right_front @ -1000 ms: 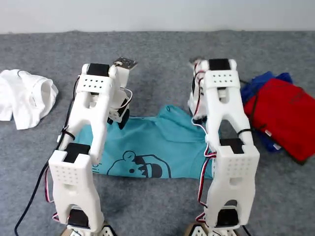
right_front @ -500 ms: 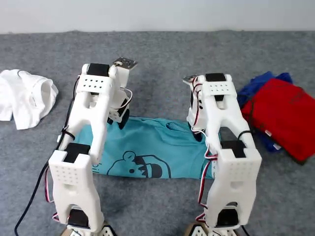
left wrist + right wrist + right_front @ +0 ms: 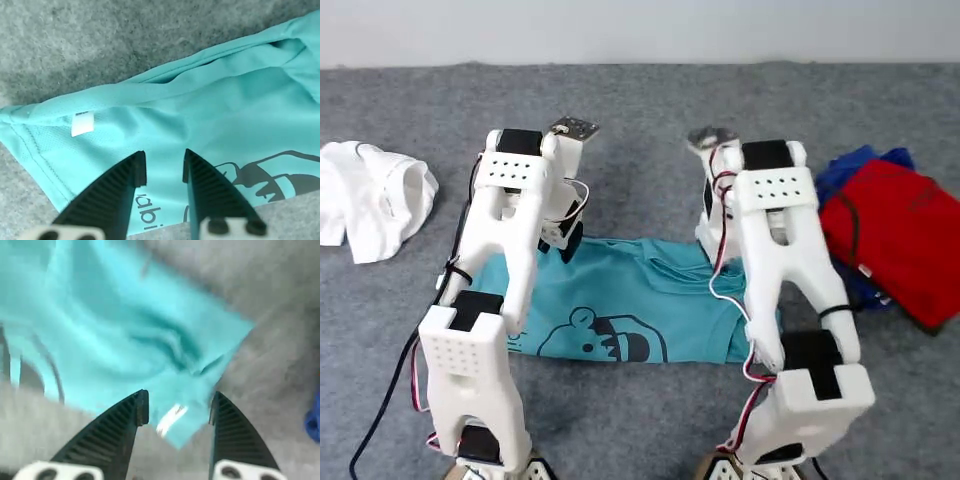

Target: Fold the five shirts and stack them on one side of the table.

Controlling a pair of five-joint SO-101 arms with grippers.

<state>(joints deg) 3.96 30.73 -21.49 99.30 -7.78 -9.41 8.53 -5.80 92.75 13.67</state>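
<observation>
**While both grippers hang open, the teal shirt lies spread between the two arms**

Where the grey bench (image 3: 640,100) shows, its surface looks rough and felt-like, a bit like carpet. Two white plastic arms stand side by side on it, the left arm (image 3: 505,260) and the right arm (image 3: 780,240), each with perforated housings and thin cables.

I count four shirts. The teal shirt (image 3: 630,290) is the biggest shape. It lies in the middle of the bench as a wide, flat band of smooth knit fabric, with a dark cartoon print near its front edge and soft folds along its far edge. At the right side of the bench a red shirt (image 3: 895,235) lies on top of a blue shirt (image 3: 845,170), which shows from under it as a wrinkled edge. At the left side a white shirt (image 3: 375,195) lies crumpled in a loose heap, well apart from the teal one.

The left gripper (image 3: 163,162) has two black ribbed fingers with a narrow gap. It holds nothing and hangs over the teal cloth near a small white label (image 3: 82,123). The right gripper (image 3: 180,402) stands wider apart, also with nothing in it, over a corner of the teal shirt where another pale tag (image 3: 170,420) shows.
</observation>
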